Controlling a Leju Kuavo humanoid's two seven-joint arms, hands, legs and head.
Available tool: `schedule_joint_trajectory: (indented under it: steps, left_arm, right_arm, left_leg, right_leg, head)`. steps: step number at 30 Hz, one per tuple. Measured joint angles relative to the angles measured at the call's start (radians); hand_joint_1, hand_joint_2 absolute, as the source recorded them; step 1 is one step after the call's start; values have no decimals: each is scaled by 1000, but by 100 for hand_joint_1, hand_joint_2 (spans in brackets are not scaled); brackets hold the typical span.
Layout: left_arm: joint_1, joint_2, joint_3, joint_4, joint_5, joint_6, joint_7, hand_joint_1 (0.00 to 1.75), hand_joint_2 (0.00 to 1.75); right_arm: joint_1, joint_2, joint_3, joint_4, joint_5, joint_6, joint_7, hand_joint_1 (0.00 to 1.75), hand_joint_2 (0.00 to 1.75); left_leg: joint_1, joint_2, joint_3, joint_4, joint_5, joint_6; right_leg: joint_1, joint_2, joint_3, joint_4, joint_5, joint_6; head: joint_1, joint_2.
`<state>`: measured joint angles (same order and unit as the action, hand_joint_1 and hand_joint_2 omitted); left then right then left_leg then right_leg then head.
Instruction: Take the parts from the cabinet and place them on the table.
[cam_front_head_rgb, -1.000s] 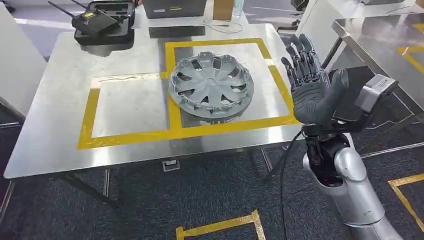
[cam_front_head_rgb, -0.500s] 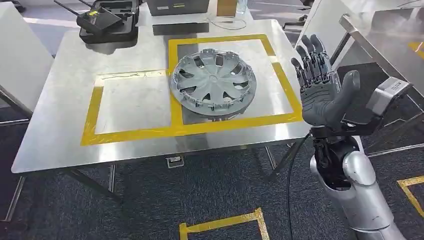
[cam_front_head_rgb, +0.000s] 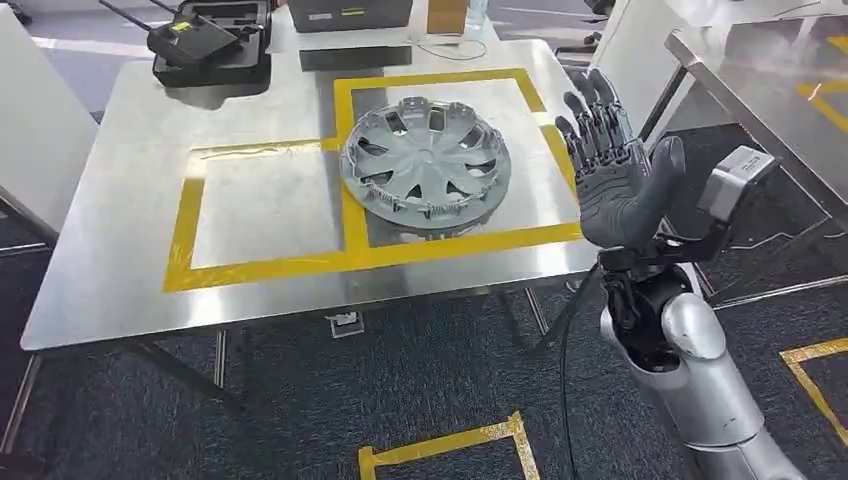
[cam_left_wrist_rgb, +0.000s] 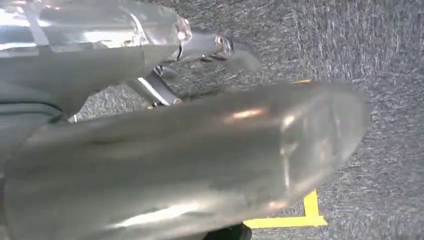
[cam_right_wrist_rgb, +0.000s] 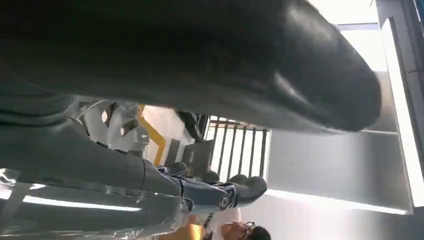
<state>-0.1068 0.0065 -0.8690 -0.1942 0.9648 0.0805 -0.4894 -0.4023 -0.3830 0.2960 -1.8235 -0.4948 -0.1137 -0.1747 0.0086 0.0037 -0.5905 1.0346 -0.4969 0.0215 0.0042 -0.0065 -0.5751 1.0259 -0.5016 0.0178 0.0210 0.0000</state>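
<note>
**Right hand raised and empty beside the table, hubcap lying on the steel top**

Plainly, the right hand, dark grey with ribbed fingers, stands upright at the table's right edge, its palm turned toward the head camera, its fingers apart and stretched upward, its thick thumb out to the side; it holds nothing. Below it the silver right arm rises from the lower right corner of the head view, with a black cable hanging beside the wrist.

Just to the hand's left, apart from its fingers, lies the silver-grey round plastic hubcap, flat on the brushed stainless-steel table. The hubcap sits inside the right-hand of two rectangles marked in yellow tape, overlapping the strip that divides them. Farther from the hand, at the table's far left corner, an open black moulded case holds a dark device with antennas.

The left wrist view shows a blurred silver fingertip of the left hand over grey carpet and a yellow floor marking; whether that hand is spread or curled I cannot tell.
</note>
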Motion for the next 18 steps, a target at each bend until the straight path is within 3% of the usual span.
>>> schedule_joint_trajectory:
  steps: [2,3,4,5,6,7,8,9,10,14,16,18]
  left_arm:
    - [0,0,0,0,-1,0,0,0,0]
    - [0,0,0,0,-1,0,0,0,0]
    - [0,1,0,0,-1,0,0,0,0]
    - [1,2,0,0,-1,0,1,0,0]
    - [1,3,0,0,-1,0,1,0,0]
    - [0,3,0,0,-1,0,1,0,0]
    - [0,2,0,0,-1,0,1,0,0]
    - [-1,2,0,0,-1,0,1,0,0]
    - [-3,2,0,0,-1,0,1,0,0]
    - [-2,-2,0,0,-2,0,2,0,0]
    - [-3,-1,0,0,-5,3,2,0,0]
    - [-2,-1,0,0,-8,5,2,0,0]
  right_arm:
    - [-1,-2,0,0,0,0,0,0,0]
    - [3,-1,1,1,0,0,0,0,0]
    - [5,-1,1,2,0,0,0,0,0]
    - [7,-1,2,5,0,0,0,0,0]
    - [7,0,3,6,0,0,0,0,0]
    - [6,0,3,6,0,0,0,0,0]
    - [6,0,3,6,0,0,0,0,0]
    - [4,-1,3,6,0,0,0,0,0]
    - [3,-1,3,6,0,0,0,0,0]
    - [1,-4,4,6,0,0,0,0,0]
    - [0,-4,5,5,0,0,0,0,0]
    - [2,-4,8,6,0,0,0,0,0]
  left_leg:
    - [-1,1,-1,0,1,5]
    - [-2,2,-4,0,2,6]
    - [-3,3,-5,0,2,7]
    - [-5,3,-6,0,2,8]
    - [-7,4,-4,0,2,8]
    - [-9,3,-3,0,2,8]
    - [-10,2,0,0,2,8]
    - [-11,2,2,0,2,8]
    - [-12,3,-2,0,2,7]
    - [-7,3,-8,-5,13,-13]
    - [-8,-3,-22,25,-18,-19]
    - [-5,-6,-92,177,-103,-27]
  right_leg:
    - [-4,1,-39,103,-70,10]
    - [-4,1,-85,210,-120,14]
    - [-4,1,-111,268,-141,15]
    - [-4,1,-128,308,-144,13]
    - [-3,1,-114,281,-115,8]
    - [-3,2,-81,211,-71,1]
    - [-1,4,-46,138,-32,-6]
    - [5,9,6,25,18,-17]
    - [9,13,21,3,3,-23]
    - [16,9,23,-27,10,-35]
    - [8,0,34,-52,25,-40]
    - [7,-2,31,-51,27,-43]
  head:
    - [16,0]
    - [19,0]
    - [22,0]
    - [27,0]
    - [31,0]
    - [34,0]
    - [35,0]
    - [36,0]
    - [34,0]
    - [37,0]
    - [33,0]
    - [16,0]
